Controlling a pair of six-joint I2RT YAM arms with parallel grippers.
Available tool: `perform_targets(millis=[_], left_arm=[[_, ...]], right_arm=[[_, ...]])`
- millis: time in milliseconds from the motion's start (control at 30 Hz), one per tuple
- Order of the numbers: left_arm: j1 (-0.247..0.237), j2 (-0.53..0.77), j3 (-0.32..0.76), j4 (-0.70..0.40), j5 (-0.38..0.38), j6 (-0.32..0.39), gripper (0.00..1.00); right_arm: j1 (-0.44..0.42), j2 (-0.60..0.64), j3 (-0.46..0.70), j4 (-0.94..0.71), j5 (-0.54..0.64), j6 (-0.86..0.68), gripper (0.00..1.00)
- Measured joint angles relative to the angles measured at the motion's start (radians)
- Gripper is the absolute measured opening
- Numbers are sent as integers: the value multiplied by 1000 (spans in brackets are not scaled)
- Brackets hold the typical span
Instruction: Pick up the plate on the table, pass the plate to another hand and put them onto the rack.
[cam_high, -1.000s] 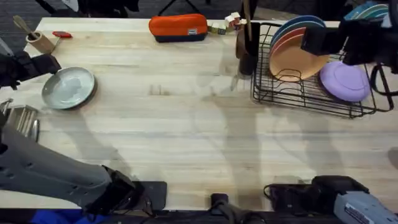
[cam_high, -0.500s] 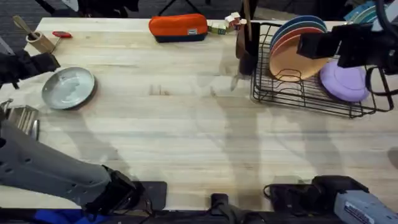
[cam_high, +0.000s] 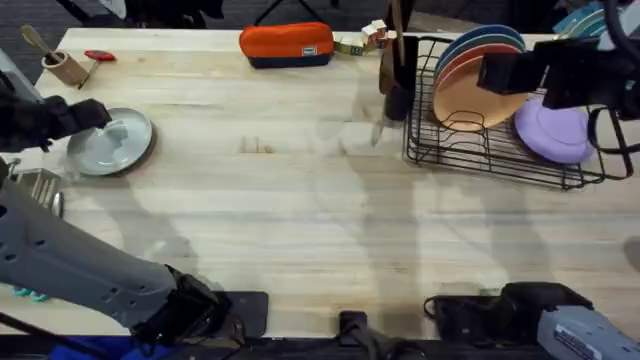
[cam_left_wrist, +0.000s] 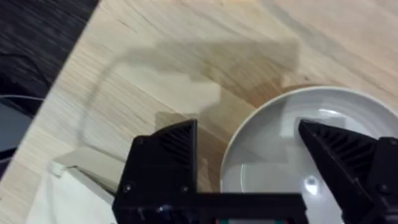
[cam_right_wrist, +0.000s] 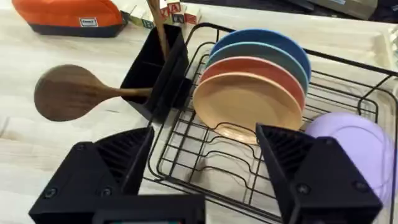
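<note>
Counting from the left edge of the table (cam_high: 300, 200): one pale grey-white plate (cam_high: 115, 143), one orange pouch (cam_high: 286, 44) by the far edge, one black wire rack (cam_high: 500, 150) toward the far right corner. Four plates stand upright in the rack's slots, two blue, two orange, and one lilac plate (cam_high: 553, 130) leans at its right end. The tabletop is pale wooden planks. The grey-white plate is round, plain, with a shallow raised rim, lying flat near the left edge. The left gripper (cam_left_wrist: 249, 162) has its fingers spread across the plate's rim. The right gripper (cam_right_wrist: 205, 165) hangs over the rack, fingers spread, holding nothing.
</note>
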Motion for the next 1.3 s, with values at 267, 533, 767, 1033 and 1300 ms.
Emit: perform_targets(millis=[267,533,767,1033,1300], left_arm=[[1,24,12,-21,11,0,996],[2,28,19,-39,26,-2,909],[2,29,20,-51,60,-4,693],[4,29,20,-51,57,-1,485],[10,29,20,-51,75,-1,298]], right_arm=[[0,0,0,0,0,0,992],[0,0,0,-1,0,0,992],[0,0,0,-1,0,0,992],[0,0,0,-1,0,0,992],[0,1,0,-1,0,0,992]])
